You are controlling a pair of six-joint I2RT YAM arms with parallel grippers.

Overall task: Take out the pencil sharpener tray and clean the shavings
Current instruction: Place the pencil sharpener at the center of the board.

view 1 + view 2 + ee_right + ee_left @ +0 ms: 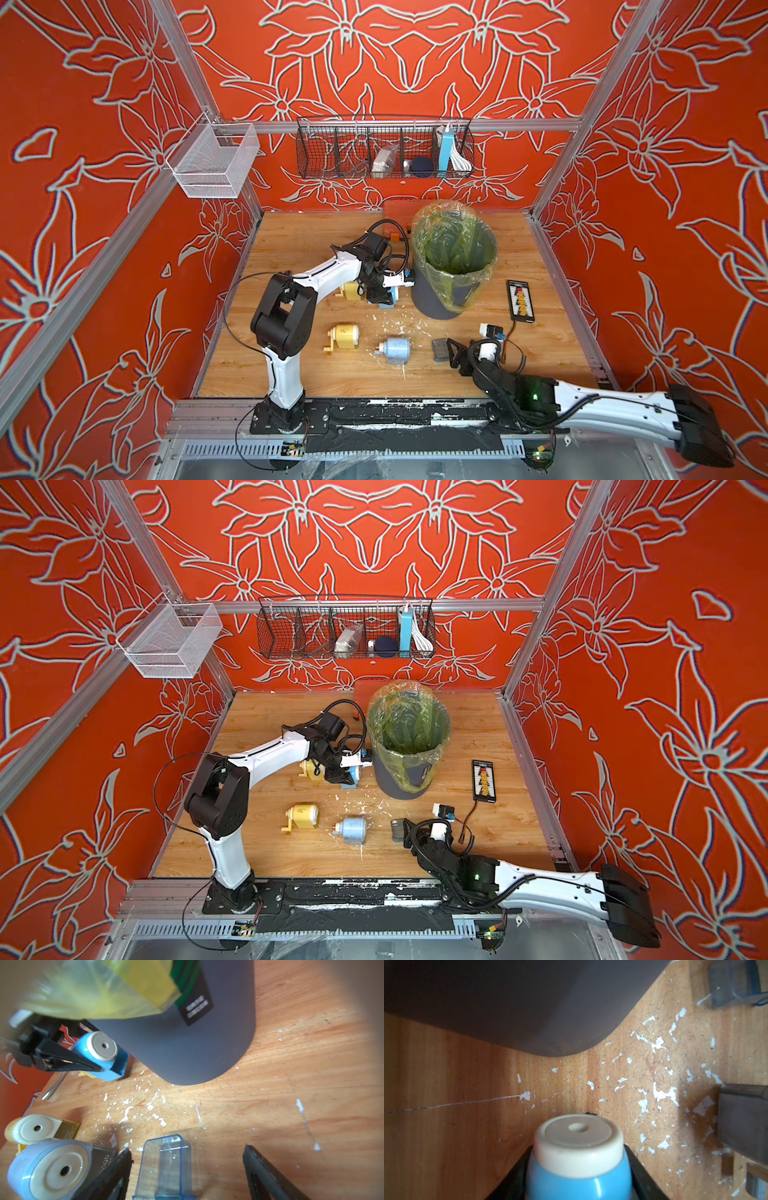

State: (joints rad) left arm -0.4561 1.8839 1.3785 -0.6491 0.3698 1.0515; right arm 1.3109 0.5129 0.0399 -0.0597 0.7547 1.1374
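your left pincer is clamped on the bright blue sharpener, a finger on each flank, and the cream end with the pencil hole faces away from the wrist. it sits near the middle of the table, just beside the grey bin with its yellow-green liner. you cannot tell from these views whether the sharpener's base touches the wood.

your right pincer stands wide open, low over the table toward the near edge, right of the middle. the clear blue tray lies on the wood between its fingers, and neither finger touches it.

the shavings are scattered as whitish flakes on the wood between the bin and the tray, thickest in front of the bin's base, with a few specks out toward the right edge.

near the near edge you also have a pale blue sharpener just beside the tray and a yellow sharpener further left, both lying on their sides. another yellow one is partly hidden behind your left arm.
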